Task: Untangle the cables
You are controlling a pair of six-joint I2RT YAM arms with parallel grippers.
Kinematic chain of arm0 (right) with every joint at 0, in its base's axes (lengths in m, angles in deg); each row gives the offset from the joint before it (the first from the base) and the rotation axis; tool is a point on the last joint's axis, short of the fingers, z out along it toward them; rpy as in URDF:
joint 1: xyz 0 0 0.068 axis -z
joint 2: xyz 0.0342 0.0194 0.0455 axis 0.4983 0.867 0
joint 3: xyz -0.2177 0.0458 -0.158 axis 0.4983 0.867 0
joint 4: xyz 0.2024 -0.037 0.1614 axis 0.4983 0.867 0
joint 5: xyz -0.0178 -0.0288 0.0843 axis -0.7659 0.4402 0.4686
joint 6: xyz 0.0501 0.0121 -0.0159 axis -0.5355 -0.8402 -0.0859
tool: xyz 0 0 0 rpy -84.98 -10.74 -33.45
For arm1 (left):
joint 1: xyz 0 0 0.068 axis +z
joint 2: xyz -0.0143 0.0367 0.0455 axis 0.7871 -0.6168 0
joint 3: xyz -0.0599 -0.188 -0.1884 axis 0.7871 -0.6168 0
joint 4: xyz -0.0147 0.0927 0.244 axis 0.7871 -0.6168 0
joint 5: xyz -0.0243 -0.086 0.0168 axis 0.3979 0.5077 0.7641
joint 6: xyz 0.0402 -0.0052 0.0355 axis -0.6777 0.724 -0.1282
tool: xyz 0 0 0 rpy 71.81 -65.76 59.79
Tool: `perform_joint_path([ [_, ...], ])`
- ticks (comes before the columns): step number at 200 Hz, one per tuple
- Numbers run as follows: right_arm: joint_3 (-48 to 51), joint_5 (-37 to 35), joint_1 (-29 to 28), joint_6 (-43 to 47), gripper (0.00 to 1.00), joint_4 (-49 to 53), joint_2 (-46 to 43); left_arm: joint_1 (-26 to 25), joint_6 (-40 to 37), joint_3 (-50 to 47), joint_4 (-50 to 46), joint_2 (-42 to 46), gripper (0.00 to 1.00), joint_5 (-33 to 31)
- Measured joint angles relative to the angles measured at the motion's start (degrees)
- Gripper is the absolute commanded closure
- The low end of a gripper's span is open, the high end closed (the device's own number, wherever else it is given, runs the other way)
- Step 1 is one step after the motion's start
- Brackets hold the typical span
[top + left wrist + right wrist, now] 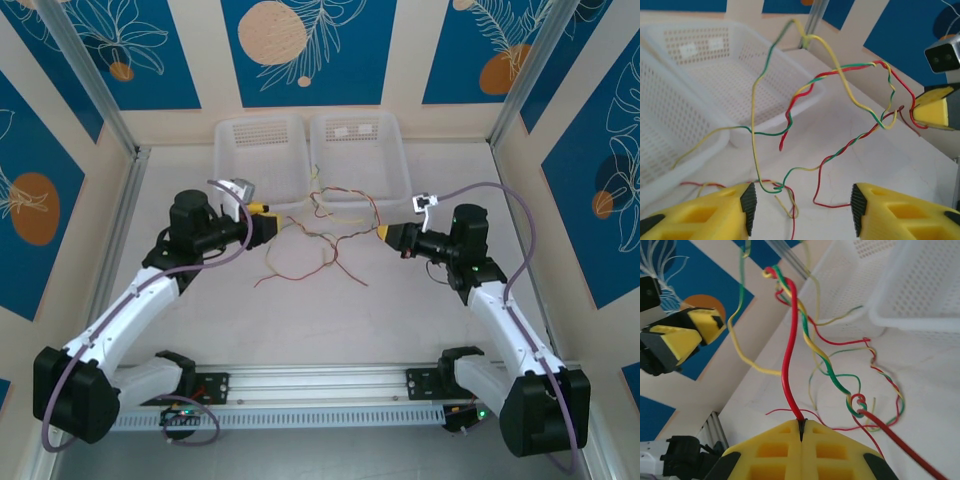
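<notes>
Now | left jaws: wide apart, holding nothing | right jaws: closed on red cable (787, 350) | cables (322, 232): tangle strung across counter (300, 320) between my arms, near baskets (260, 119) | relation: small knot (774, 188) lies just ahead of my left jaws, beside the left finger (747, 200); left arm nearer.

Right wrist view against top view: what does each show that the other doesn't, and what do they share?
Right wrist: up close, the right hand shut on a red cable that rises from between its fingers. Top: the arm bases and two baskets seen whole, side by side. Both: the tangled cables, the left hand and basket mesh.
</notes>
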Motion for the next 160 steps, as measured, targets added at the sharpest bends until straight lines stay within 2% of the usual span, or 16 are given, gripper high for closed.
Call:
perform_joint_path([
  [22, -1.3, 2.8, 0.0, -0.1, 1.00, -0.2, -0.2, -0.5, -0.9, -0.5, 2.6, 0.4, 0.20, 1.1],
  [74, -1.5, 8.0, -0.9, 0.0, 1.00, -1.8, -0.8, -2.5, -3.2, 0.7, 3.1, -1.0, 0.18, 2.4],
  [96, -1.5, 6.6, -2.4, 0.3, 1.00, -1.5, -1.2, -3.4, -4.3, 5.4, 2.2, -4.0, 0.19, 2.5],
  [119, -1.5, 0.7, -3.3, 0.1, 1.00, 0.1, -1.3, -4.8, -5.2, 6.9, 2.2, -5.7, 0.19, 2.2],
  [140, -1.8, -4.8, -4.3, 0.2, 0.89, 3.1, 0.2, -6.2, -5.7, 6.6, 1.9, -7.3, 0.20, 1.7],
  [160, -3.2, -10.4, -8.9, 1.6, 0.59, 7.5, 4.9, -7.4, -5.8, 6.0, 1.3, -10.0, 0.21, 0.8],
])
